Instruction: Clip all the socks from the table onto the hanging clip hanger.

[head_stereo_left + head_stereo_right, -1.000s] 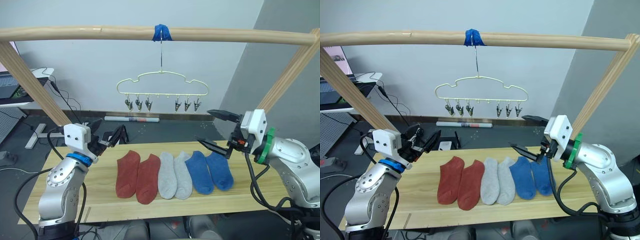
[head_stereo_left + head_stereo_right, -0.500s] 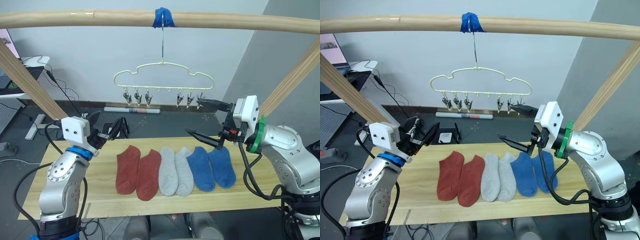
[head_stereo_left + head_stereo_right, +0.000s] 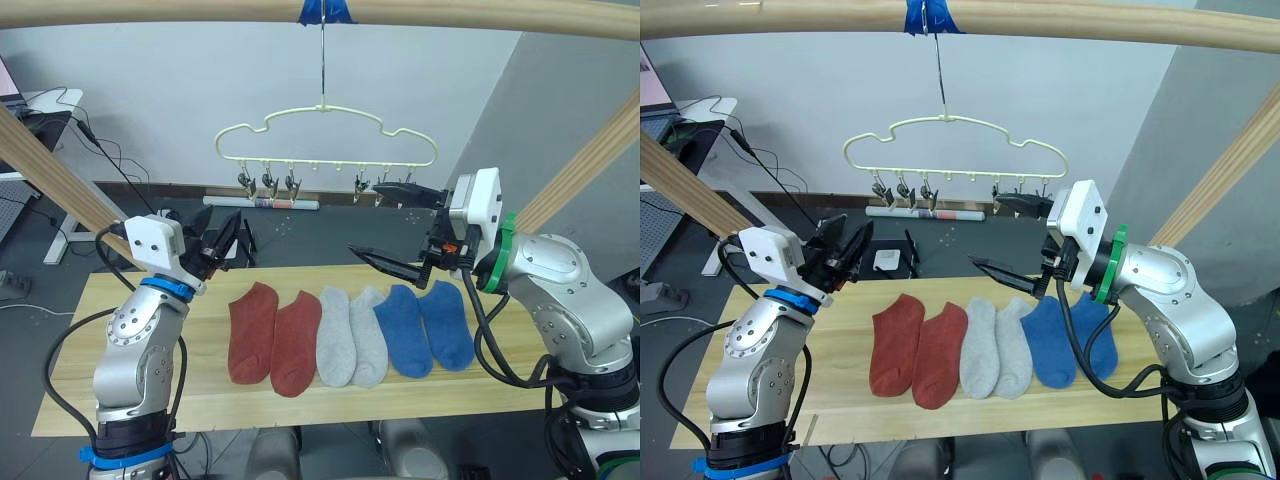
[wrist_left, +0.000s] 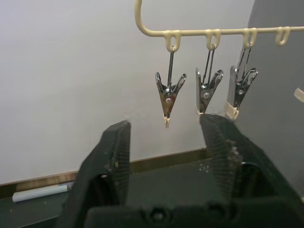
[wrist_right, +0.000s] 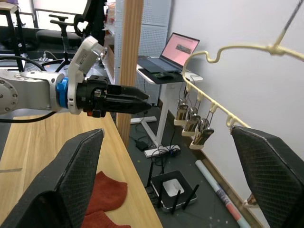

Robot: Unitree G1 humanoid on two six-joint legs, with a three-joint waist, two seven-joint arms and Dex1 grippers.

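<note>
Six socks lie side by side on the table [image 3: 110, 390]: two rust-red [image 3: 250, 330], two light grey [image 3: 335, 338] and two blue [image 3: 447, 322]. The cream clip hanger [image 3: 325, 135] hangs from the beam above and behind them, its silver clips [image 4: 167, 97] empty. My left gripper [image 3: 222, 232] is open above the table's back left, pointing at the left clips. My right gripper [image 3: 365, 218] is wide open above the grey and blue socks. Its upper finger is level with the hanger's right clips [image 3: 385, 185]. Both hold nothing.
A thick wooden beam [image 3: 480, 18] crosses overhead, with slanted posts at the left [image 3: 55, 170] and right [image 3: 585, 160]. Blue tape [image 3: 925, 14] holds the hook. A tube [image 3: 285, 204] lies on the floor behind. A laptop [image 5: 176, 49] sits on a desk at the left.
The camera has shifted. My right gripper has moved left, towards the hanger's right clips. My left gripper has moved slightly. The socks have not moved.
</note>
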